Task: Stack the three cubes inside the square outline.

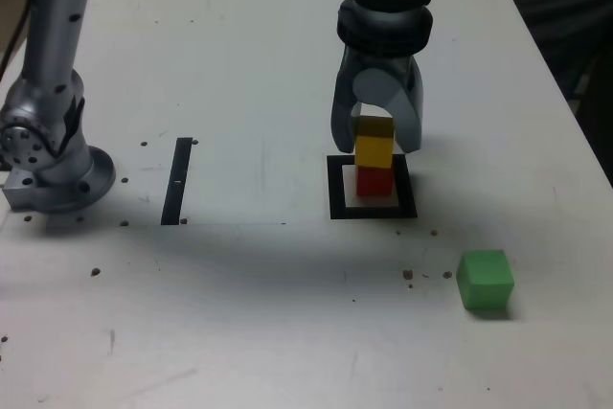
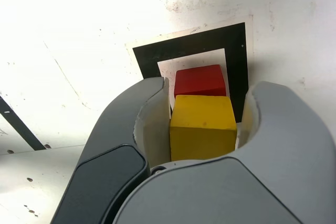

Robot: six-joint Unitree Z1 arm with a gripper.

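Observation:
The yellow cube (image 1: 374, 151) (image 2: 202, 127) sits on the red cube (image 1: 374, 182) (image 2: 199, 80), and both stand inside the square outline (image 1: 335, 189) (image 2: 194, 45). My gripper (image 1: 375, 136) (image 2: 210, 90) hangs straight down over this stack with one finger on each side of the yellow cube. In the wrist view a thin gap shows between the cube and the fingers (image 2: 152, 124), so the gripper stands slightly open around it. The green cube (image 1: 485, 280) lies alone on the table, toward the exterior view's lower right.
A thin black strip (image 1: 177, 179) lies on the white table (image 1: 268, 313) to the exterior view's left of the outline. The arm's base (image 1: 48, 155) stands at the far left. Small dark specks dot the surface. The table's right edge runs well away from the green cube.

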